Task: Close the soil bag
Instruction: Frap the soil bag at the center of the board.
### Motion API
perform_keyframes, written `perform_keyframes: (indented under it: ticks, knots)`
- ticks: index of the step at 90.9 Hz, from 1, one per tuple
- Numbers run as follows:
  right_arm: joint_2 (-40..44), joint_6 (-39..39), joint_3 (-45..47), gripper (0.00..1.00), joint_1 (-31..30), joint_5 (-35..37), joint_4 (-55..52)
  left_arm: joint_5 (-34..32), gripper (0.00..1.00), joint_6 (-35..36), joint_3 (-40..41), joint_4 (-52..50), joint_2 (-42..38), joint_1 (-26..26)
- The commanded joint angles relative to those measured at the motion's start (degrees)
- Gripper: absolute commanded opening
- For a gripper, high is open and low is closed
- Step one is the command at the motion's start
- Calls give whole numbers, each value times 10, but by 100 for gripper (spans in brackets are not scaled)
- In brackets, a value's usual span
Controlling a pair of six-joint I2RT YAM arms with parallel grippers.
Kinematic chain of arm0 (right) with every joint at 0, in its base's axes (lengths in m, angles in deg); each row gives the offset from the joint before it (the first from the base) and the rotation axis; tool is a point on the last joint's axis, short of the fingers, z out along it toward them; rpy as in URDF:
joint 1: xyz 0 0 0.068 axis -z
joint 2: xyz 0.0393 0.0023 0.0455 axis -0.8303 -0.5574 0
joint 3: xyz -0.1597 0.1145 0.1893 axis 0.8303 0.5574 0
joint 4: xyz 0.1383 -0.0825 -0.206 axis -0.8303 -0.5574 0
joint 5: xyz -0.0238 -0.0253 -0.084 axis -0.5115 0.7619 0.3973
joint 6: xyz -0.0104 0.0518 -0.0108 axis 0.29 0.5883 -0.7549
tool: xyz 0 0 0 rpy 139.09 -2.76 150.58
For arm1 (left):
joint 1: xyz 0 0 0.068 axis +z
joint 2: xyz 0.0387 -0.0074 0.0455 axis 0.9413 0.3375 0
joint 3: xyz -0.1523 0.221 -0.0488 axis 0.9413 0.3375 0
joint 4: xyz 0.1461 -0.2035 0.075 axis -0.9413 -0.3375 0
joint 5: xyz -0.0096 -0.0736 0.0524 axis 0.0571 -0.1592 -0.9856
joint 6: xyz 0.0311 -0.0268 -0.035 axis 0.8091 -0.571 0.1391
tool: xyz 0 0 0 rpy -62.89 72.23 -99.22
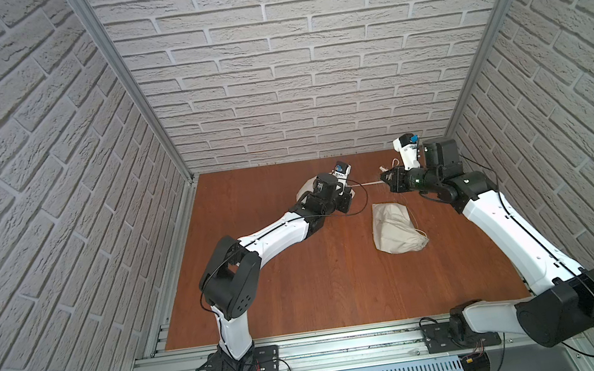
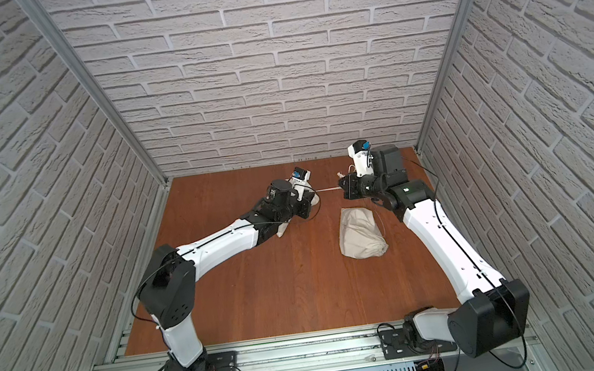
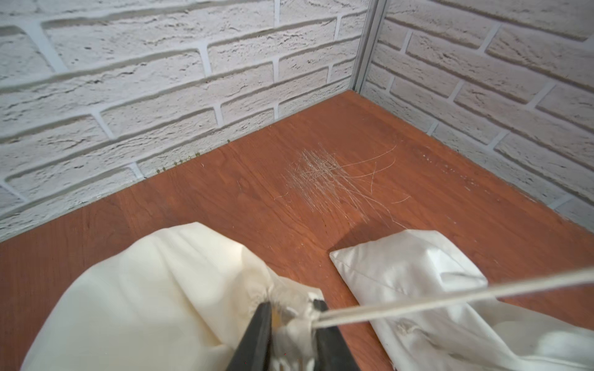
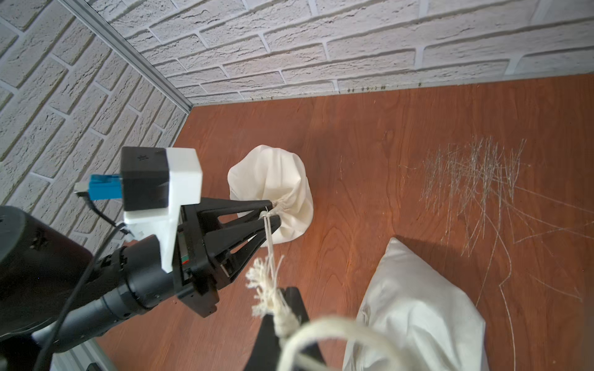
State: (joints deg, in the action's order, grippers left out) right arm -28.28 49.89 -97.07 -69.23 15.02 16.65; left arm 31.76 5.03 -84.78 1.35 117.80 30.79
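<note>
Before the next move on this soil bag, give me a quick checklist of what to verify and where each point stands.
1. Right gripper shut on the drawstring: ok; the cord's frayed end sticks out past its fingers in the right wrist view.
2. Drawstring taut: ok; it runs as a straight line from bag to gripper in both top views.
3. Soil bag mouth cinched: ok; the neck is gathered into tight puckers.
4. Left gripper holding the neck: cannot tell; its jaws flank the neck, but a firm grip is not clear.
5. Second bag out of the way: ok; it lies apart on the table.
</note>
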Motion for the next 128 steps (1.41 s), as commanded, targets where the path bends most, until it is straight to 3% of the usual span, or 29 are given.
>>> perform_keyframes:
  ticks: [1, 26, 40, 50, 64, 76, 104, 128]
  knots:
    - [87, 9, -30, 3, 47, 32, 53, -252, 30, -2, 48, -249, 79, 109]
    - [79, 2, -44, 3, 47, 23, 43, -253, 44, -38, 77, -237, 63, 134]
    - [60, 13, -45, 3, 46, -5, 54, -262, 44, -53, 80, -240, 57, 154]
    - [52, 12, -46, 3, 46, -8, 54, -234, 46, -67, 104, -226, 33, 176]
    - [28, 7, -66, 3, 34, -30, 52, -175, 80, 10, 160, -135, -61, 124]
    - [4, 4, -75, 3, 16, -31, 59, -87, 97, 32, 147, -127, -118, 91]
    - [-23, -1, -80, 3, 0, -30, 67, 96, 98, 104, 44, -147, -144, 38]
    - [-16, -8, -77, 3, 0, -25, 59, 317, 88, 149, -140, -217, -42, 28]
